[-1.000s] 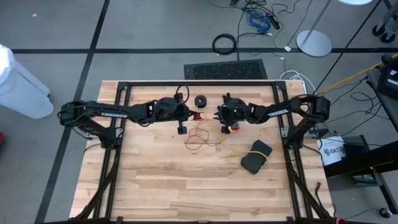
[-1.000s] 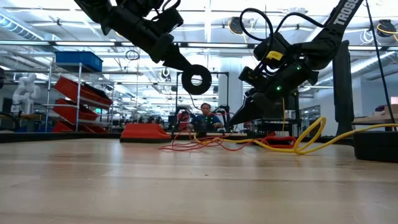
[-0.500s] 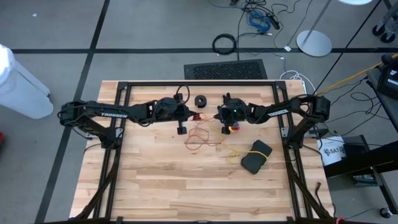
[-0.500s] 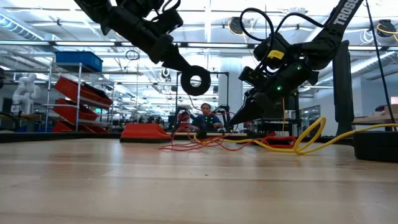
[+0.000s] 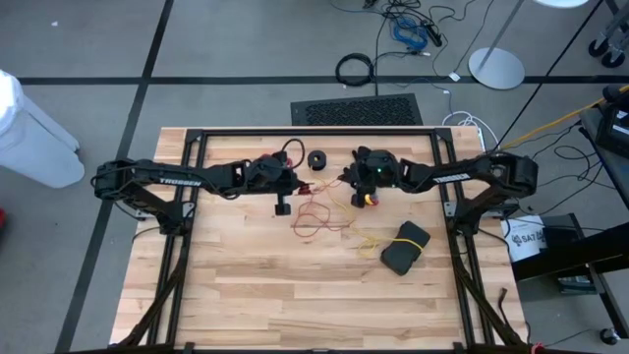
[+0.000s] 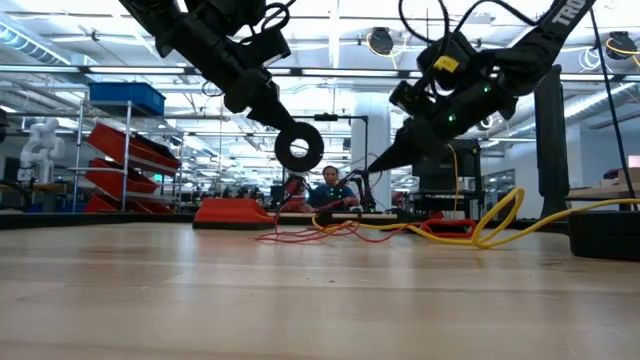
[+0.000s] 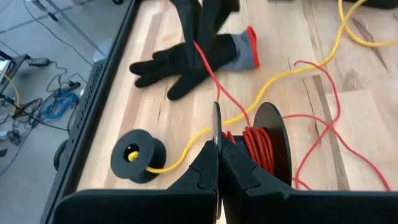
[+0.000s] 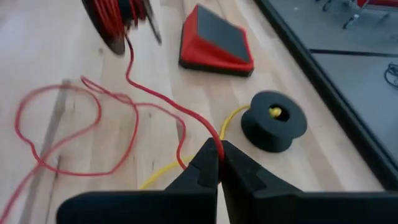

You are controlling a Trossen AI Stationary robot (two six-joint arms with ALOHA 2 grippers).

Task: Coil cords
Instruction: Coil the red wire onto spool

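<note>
Your left gripper (image 5: 286, 194) hangs over the far half of the table (image 5: 246, 295), left of centre, with its fingers (image 7: 205, 171) pressed together on one flange of the red cord's reel (image 7: 264, 146). That reel is off the wood; in the low view it hangs in the air (image 6: 298, 148) at the end of the left arm, and the left wrist view shows red-orange turns wound on its core.

From the reel the red-orange cord (image 5: 316, 214) runs toward the middle of the table, where much of it lies in loose loops on the wood.

Near the far edge, between your two grippers, the second black reel (image 5: 316, 159) sits flat on the table with the yellow cord (image 7: 298, 68) coming out of it. The yellow line runs across the boards and loops just beside the black case (image 5: 405, 247), which lies right of centre, and runs on over it.

Your right gripper (image 5: 347, 181) is just right of centre, above the far part of the table, its fingers (image 8: 208, 165) closed tight on the red-orange strand, which climbs from the loops to its tips. A red-and-black wedge (image 8: 216, 42) rests on the wood beyond it
</note>
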